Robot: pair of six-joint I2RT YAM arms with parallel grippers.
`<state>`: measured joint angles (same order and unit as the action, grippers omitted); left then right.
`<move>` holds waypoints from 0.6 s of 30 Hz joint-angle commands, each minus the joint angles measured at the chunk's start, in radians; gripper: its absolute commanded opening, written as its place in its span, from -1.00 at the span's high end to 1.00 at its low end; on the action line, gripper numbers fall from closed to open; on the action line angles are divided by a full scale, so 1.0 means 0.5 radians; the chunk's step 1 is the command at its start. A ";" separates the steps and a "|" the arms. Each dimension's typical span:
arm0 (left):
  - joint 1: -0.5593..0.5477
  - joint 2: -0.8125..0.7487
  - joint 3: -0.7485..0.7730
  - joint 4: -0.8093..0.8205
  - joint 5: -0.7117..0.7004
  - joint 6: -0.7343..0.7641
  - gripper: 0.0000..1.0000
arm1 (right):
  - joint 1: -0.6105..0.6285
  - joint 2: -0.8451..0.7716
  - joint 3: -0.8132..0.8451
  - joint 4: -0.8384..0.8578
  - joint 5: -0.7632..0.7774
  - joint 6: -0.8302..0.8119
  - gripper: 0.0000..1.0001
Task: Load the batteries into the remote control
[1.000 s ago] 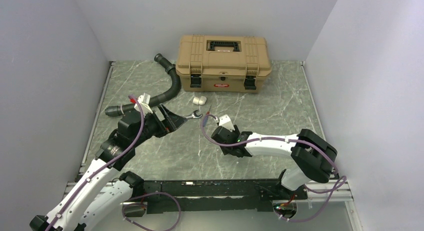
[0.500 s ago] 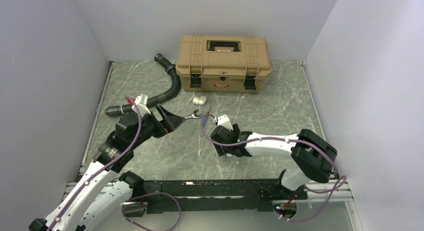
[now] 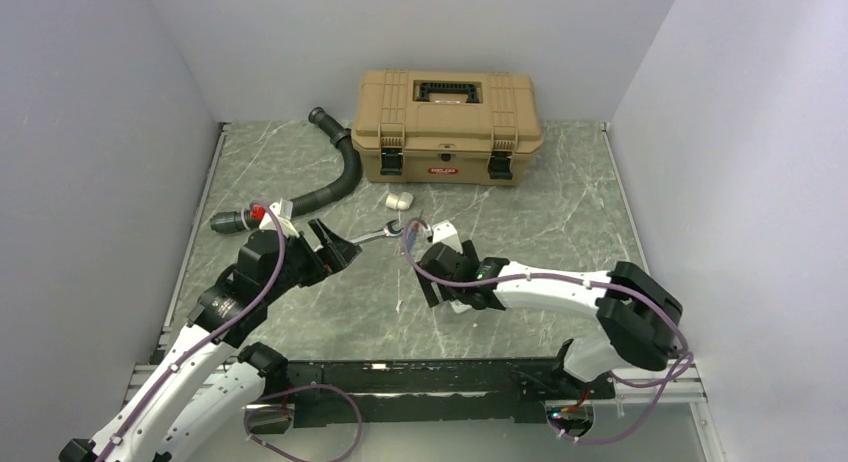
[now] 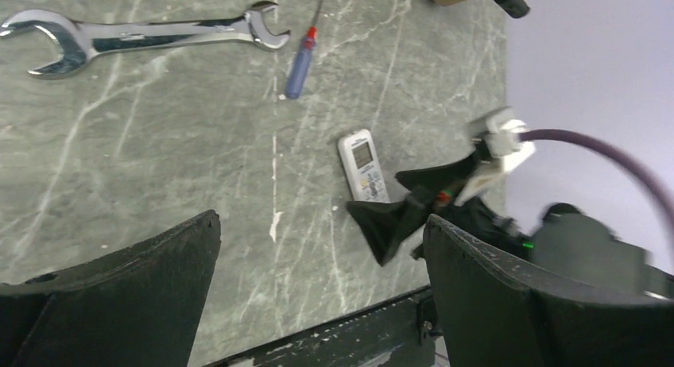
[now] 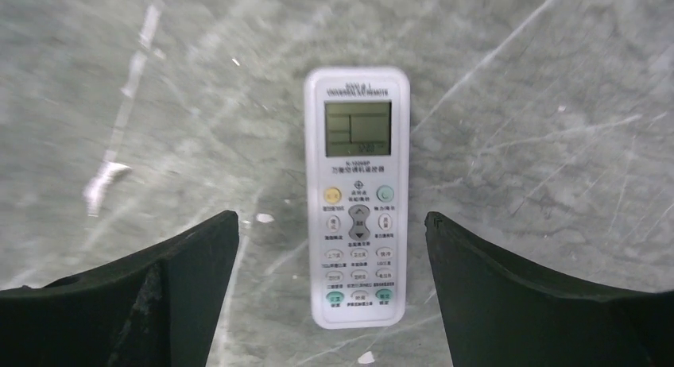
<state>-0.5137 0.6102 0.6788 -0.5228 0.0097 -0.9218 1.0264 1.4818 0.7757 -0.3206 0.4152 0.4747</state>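
The right claw (image 5: 330, 224) hangs wide open over the remote (image 5: 358, 196), which lies face up on the table (image 5: 517, 81) between its fingers, touching neither. The left claw (image 4: 318, 224), also wide and empty, has the remote ahead and to its right.

The risks, as I judge them:
- The remote is flat and thin, so closing fingers may skid it across the slick table or ride over it.
- The battery door is probably underneath, and flipping the remote invites a drop.
- With both claws near, the arms could collide.
- No batteries show in any view.
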 commanded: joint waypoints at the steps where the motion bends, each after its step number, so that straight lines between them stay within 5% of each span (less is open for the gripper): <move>1: 0.009 -0.025 0.014 -0.082 -0.191 0.116 -0.99 | -0.020 -0.226 0.158 -0.024 0.069 0.012 -0.79; 9: 0.010 -0.081 -0.035 -0.128 -0.479 0.256 -0.99 | -0.611 -0.731 -0.189 0.395 -0.655 -0.110 -0.79; 18: 0.014 -0.051 -0.033 -0.258 -0.660 0.318 -0.99 | -0.986 -1.205 -0.556 0.525 -0.772 -0.160 -0.87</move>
<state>-0.5133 0.5655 0.6476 -0.6029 -0.2344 -0.7982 0.5735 0.9657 0.5770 -0.1509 0.0902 0.4034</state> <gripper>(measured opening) 0.994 0.929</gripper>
